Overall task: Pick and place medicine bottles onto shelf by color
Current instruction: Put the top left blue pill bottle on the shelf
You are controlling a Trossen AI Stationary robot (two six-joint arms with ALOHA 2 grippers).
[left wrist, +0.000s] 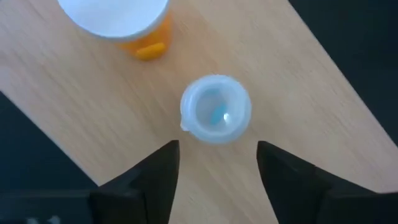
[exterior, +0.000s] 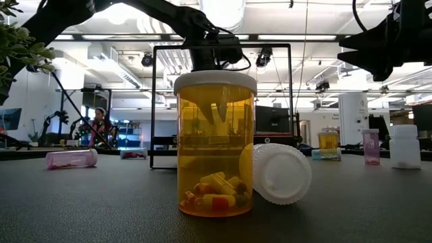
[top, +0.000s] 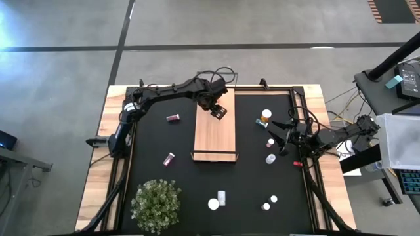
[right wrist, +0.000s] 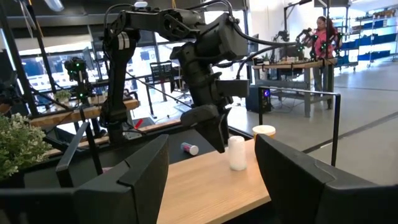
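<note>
Left to right on the black mat (top: pixel 151 137): plant (top: pixel 156 203) at the near-left corner; two pink bottles lying on their sides, one (top: pixel 173 118) near the left arm, one (top: pixel 169 158) nearer the plant.

Left gripper (top: pixel 218 111) hangs over the far end of the shelf (top: pixel 214 134); fingers (left wrist: pixel 155 171) spread, nothing between them; the pale bluish bottle (left wrist: pixel 216 109) stands upright on the board just clear of the tips, an orange bottle (left wrist: pixel 134 25) standing close beside it.

Risk: the fingers flank the pale bottle closely, so any sideways drift on the lift could clip it and knock it into the orange one, or off the long edge; my call is a straight-up retreat.

Room: the bare board runs the whole way toward the near end, plenty of space for further colours; the black end frame (exterior: pixel 223 101) stands at the near end, so keep approaches above it.

Near the middle front, an amber bottle (exterior: pixel 216 145) upright with a white one (exterior: pixel 280 173) lying against it.

Right side: orange (top: pixel 266 116), pink (top: pixel 270 141) and white (top: pixel 270 158) bottles clustered just beside the right gripper (top: pixel 281 137); it waits there, fingers apart, empty; the crowding makes a clean single pick awkward.
</note>
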